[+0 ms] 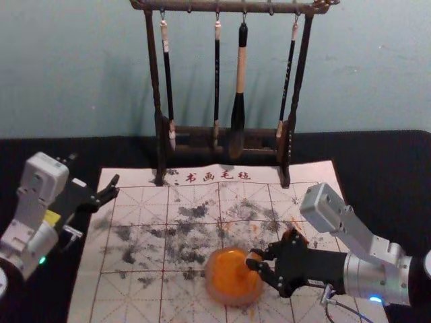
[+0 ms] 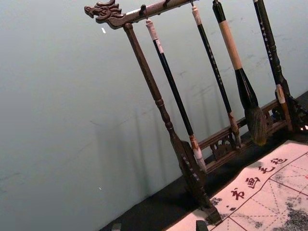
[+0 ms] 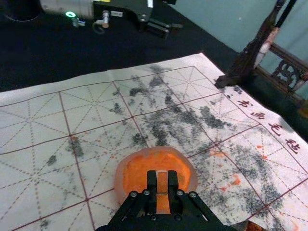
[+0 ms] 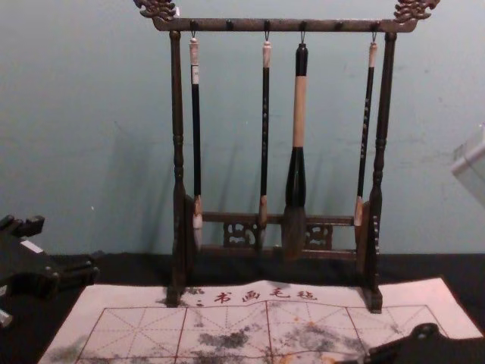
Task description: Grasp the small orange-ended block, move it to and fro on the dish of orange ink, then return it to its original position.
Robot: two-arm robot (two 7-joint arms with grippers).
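ok so nearest to the robot, a bit right of middle on the gridded mat point(image 1: 148, 308), sits the ink dish point(image 1: 234, 301), round with a pale rim and a big orange patch inside. That's the thing to watch imo, because the block point(image 3: 162, 183) is right there at its far-right side, over or touching the ink. Can't tell which from where I'm standing tbh.

The right gripper point(image 1: 252, 258) has the block, jaws closed up snug on either side with one end poking out between them. It reaches in from the right, so most of the dish lies to the left and slightly near of the block. I'd say the stroke wants to go left across the orange and back, kept low, no big reach needed. Too far right and it probably rides up on the rim. Which way the block's long axis leans, I honestly can't make out.

Just past the right jaws there's a dark lump with orange on it point(image 1: 296, 233), maybe where the block goes back, but that's a guess.

Left gripper point(image 1: 116, 188) is parked over the mat's left edge, jaws apart and empty, way farther from the dish. Behind it all, the brush rack point(image 1: 161, 145) stands at the far edge.
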